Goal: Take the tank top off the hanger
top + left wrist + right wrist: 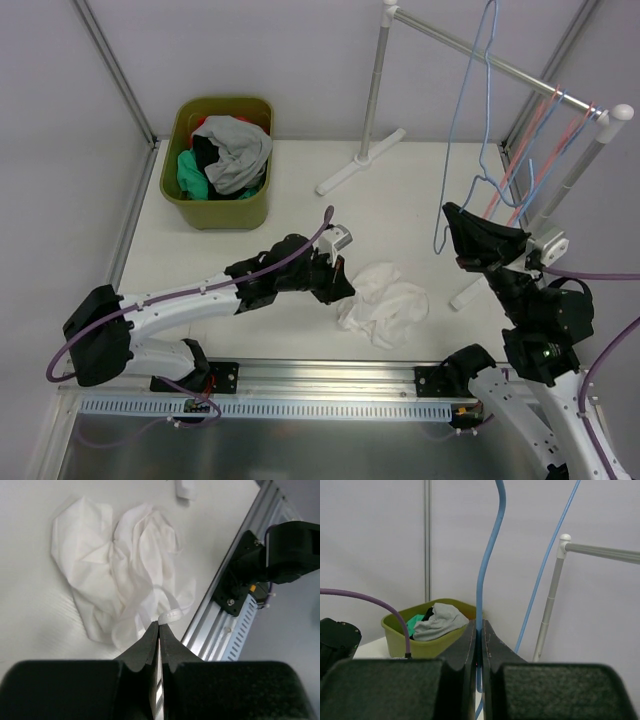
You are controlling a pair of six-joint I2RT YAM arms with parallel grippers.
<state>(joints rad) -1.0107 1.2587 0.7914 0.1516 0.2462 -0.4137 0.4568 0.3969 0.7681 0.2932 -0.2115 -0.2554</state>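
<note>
Since the tank top (pixel 115 565) lay crumpled on the table (pixel 290 200), clear of the hanger (pixel 487 555) clamped in the right gripper (pixel 479 625), the left gripper (pixel 158 625), clenched at a strap, would need to open fully before lifting, lest it drag the cloth.

tank top (pixel 385 305): soft white cloth, crumpled; hanger (pixel 479 605): smooth blue wire; basket (pixel 215 212): matt olive plastic
</note>
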